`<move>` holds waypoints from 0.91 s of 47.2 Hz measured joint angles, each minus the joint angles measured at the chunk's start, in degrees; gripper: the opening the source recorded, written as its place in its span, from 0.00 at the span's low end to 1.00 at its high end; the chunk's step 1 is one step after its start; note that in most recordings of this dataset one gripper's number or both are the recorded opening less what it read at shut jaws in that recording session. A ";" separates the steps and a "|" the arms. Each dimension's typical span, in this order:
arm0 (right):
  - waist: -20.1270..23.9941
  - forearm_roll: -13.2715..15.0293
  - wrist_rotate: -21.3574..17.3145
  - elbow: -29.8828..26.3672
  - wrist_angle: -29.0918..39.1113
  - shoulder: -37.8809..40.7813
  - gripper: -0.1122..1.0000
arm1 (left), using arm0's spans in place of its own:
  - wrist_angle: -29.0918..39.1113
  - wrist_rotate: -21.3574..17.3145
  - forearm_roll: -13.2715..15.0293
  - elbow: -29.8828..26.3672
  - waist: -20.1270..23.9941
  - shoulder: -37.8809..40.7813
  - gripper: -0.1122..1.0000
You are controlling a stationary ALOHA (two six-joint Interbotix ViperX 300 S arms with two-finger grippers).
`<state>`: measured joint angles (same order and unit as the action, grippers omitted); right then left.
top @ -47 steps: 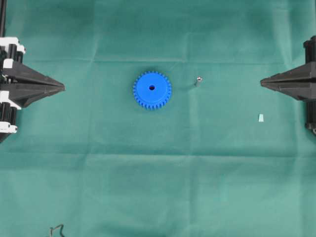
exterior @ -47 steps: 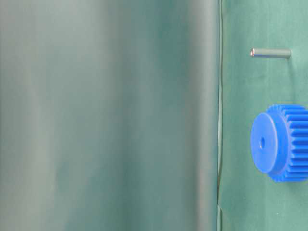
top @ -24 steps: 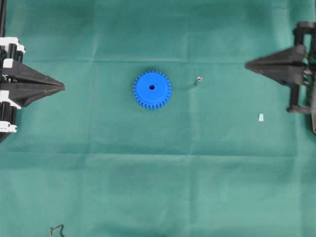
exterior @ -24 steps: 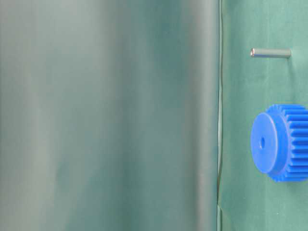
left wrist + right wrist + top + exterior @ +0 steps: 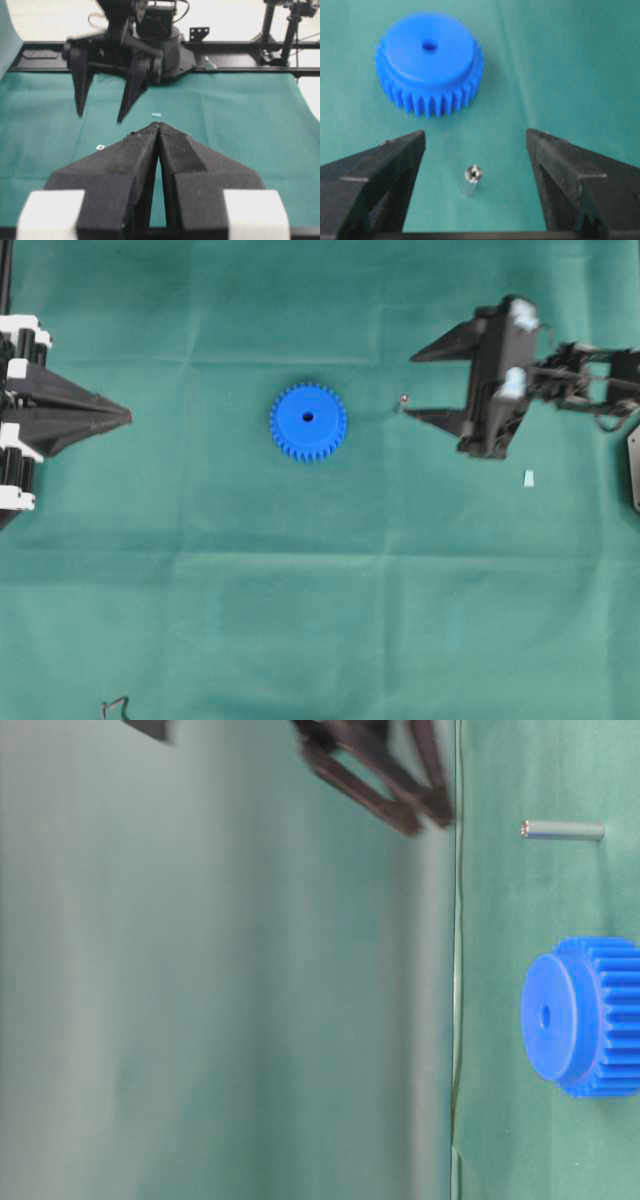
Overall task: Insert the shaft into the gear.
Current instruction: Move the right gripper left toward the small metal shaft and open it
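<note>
The small silvery-grey metal shaft point(image 5: 471, 180) stands upright on the green cloth point(image 5: 320, 620), near the bright blue toothed plastic gear point(image 5: 308, 422) lying flat with its centre hole facing up, so the pin can drop in from above. The right gripper point(image 5: 410, 386) has its jaws spread wide either side of the shaft without touching it, apparently lined up for a pinch. The left gripper point(image 5: 159, 127) waits at the cloth's edge, jaws pressed together. The right wrist view confirms the jaws straddle the shaft, while the table-level view shows the shaft's full length point(image 5: 562, 830)
</note>
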<state>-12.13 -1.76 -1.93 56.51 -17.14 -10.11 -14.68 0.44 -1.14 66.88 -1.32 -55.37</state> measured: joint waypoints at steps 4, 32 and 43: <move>0.00 -0.79 0.00 -0.44 -1.58 3.16 0.81 | 0.09 0.00 0.00 0.09 0.00 0.00 0.10; -0.18 -4.13 -0.18 1.05 -7.73 9.67 0.69 | 1.14 -0.09 0.00 0.00 0.18 0.00 0.10; 0.62 -4.04 0.00 0.97 -6.86 10.46 0.25 | 1.23 -0.09 0.00 0.00 0.35 0.09 0.10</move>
<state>-11.51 -5.80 -1.93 57.48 -23.99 0.35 -13.45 0.35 -1.14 66.88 -0.97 -55.28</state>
